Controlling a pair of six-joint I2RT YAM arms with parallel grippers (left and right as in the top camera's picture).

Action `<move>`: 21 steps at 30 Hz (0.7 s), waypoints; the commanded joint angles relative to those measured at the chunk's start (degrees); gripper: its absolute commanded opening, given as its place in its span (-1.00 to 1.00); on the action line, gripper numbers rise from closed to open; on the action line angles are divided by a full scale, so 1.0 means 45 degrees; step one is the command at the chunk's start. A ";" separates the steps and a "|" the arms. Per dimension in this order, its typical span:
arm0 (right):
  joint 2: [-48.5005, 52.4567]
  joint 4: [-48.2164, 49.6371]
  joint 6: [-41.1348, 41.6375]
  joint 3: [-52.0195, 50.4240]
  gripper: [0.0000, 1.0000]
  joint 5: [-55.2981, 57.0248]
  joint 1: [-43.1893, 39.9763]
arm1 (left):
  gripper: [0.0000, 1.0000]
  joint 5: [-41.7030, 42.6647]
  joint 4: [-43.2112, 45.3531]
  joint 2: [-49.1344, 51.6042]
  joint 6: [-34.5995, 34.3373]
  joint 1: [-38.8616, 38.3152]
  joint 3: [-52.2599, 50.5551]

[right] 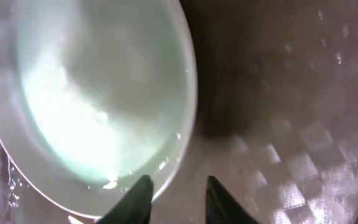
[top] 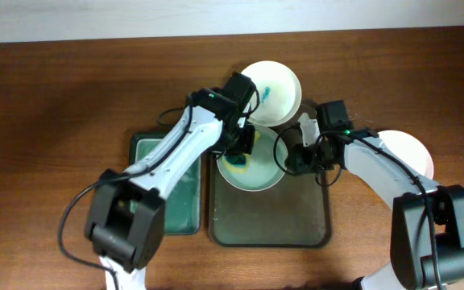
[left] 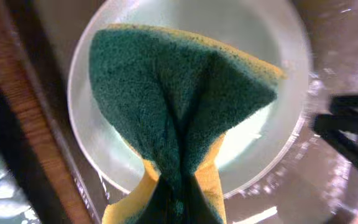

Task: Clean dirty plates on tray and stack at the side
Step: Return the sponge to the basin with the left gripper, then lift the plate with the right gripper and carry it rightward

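A plate (top: 256, 179) sits in the tray (top: 296, 225). The left hand (top: 240, 143) grips a sponge (left: 179, 118) over the plate. The right hand (right: 177, 186) is open at its rim.

Pale wet plate (top: 260, 179) flat on dark tray (top: 272, 225); green-smeared plate (top: 276, 93) at far edge; white plate (top: 409, 149) right.

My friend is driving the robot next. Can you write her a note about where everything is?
Left gripper: jaws shut on the sponge, over the plate on the tray.
Right gripper: jaws open beside that plate's rim.
A green-smeared plate sits at the tray's far edge; one white plate lies on the table at the right.
Left to do: finish this plate, scrub the smeared one, stack both at the side.
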 commanded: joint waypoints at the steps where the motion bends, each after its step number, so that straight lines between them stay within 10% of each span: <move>1: 0.0044 0.0568 -0.0238 0.0228 -0.38 -0.0359 0.0015 | -1.00 -0.0311 -0.0413 -0.2195 -0.0175 0.0753 0.0097; 9: 0.1141 0.1336 0.0107 0.0238 -0.75 0.1355 0.0049 | -1.00 -0.3895 -0.2671 -0.3570 0.0267 0.3075 -0.0525; 17: -0.0189 -0.0991 0.0097 0.1141 -0.92 0.2516 0.0092 | -1.00 -0.2351 0.1292 -0.3555 0.0262 0.4235 -0.5945; 21: -0.2414 -0.2356 0.0151 0.1535 -0.92 0.4255 0.0593 | -0.38 -0.1787 0.2186 -0.3589 0.0253 0.4235 -0.6572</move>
